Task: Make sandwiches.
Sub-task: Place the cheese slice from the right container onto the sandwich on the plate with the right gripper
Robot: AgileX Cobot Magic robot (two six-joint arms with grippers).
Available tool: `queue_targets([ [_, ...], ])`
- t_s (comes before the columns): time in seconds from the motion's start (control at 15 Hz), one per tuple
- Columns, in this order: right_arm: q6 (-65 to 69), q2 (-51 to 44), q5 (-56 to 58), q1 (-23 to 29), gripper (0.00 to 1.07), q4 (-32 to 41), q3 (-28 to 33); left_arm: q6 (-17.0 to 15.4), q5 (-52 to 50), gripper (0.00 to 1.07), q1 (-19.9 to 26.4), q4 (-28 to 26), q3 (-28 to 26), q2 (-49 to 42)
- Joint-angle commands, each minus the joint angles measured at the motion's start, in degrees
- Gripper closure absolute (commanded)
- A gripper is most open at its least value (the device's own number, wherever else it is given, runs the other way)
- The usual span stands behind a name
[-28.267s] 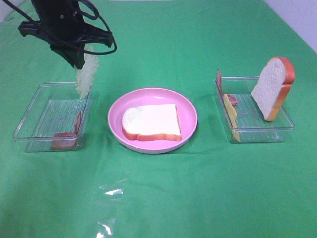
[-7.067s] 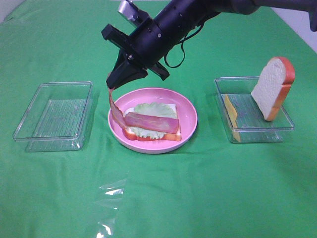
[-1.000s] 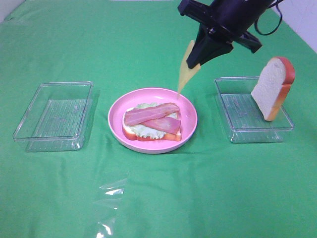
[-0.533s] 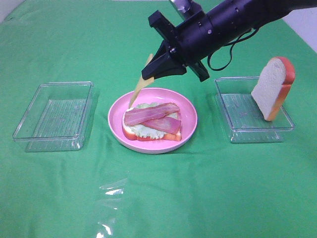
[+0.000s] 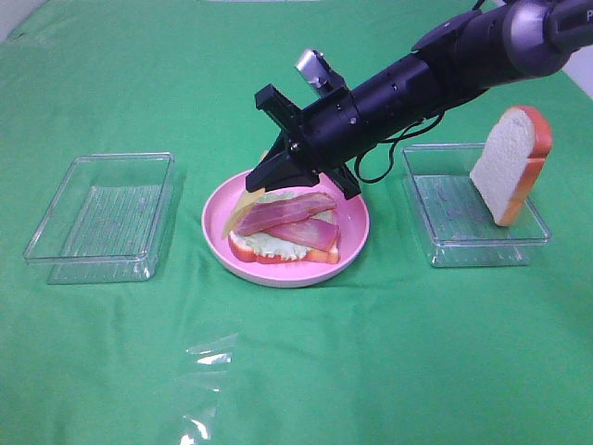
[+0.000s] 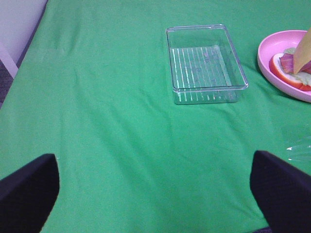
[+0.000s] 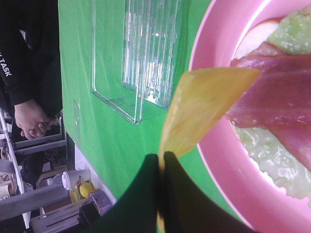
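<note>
The open sandwich (image 5: 283, 232) lies on the pink plate (image 5: 357, 218): a bread slice, pale green lettuce and two bacon strips (image 5: 287, 211). My right gripper (image 5: 264, 174) reaches across over the plate's far left and is shut on a yellow cheese slice (image 5: 238, 210), which hangs tilted down to the sandwich's left edge. In the right wrist view the gripper (image 7: 160, 162) pinches the cheese (image 7: 204, 104) beside the bacon (image 7: 284, 94) and lettuce (image 7: 272, 150). A second bread slice (image 5: 511, 162) leans upright in the right tray (image 5: 445, 209). My left gripper (image 6: 155, 194) is open and empty, away from the plate.
An empty clear tray (image 5: 102, 215) sits left of the plate; it also shows in the left wrist view (image 6: 204, 63). A scrap of clear film (image 5: 208, 357) lies on the green cloth in front. A person stands beyond the table edge (image 7: 29, 73).
My right gripper has moved left and down with the cheese, from above the plate's right part to low over the plate. The cheese's lower end now reaches the sandwich's left edge.
</note>
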Motion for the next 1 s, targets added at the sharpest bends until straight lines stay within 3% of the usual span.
queue_targets([
  [0.07,-3.78,0.74,-1.66,0.11,1.07,4.01,0.00,-0.29,-0.92,0.07,0.17,-0.23,0.17,-1.15],
  [0.47,-7.91,0.74,-6.02,-0.06,1.07,0.63,-0.57,-0.29,-0.92,0.07,0.17,-0.23,0.17,-1.15],
  [0.67,-2.58,0.74,-5.79,-0.06,1.07,-9.40,-0.57,-0.29,-0.92,0.07,0.17,-0.23,0.17,-1.15],
  [0.73,3.38,0.74,-6.13,-0.06,1.07,-15.87,-0.57,-0.29,-0.92,0.07,0.17,-0.23,0.17,-1.15],
  [1.0,7.62,-0.17,-6.93,-0.06,1.07,-20.80,-0.57,-0.29,-0.92,0.07,0.17,-0.23,0.17,-1.15],
])
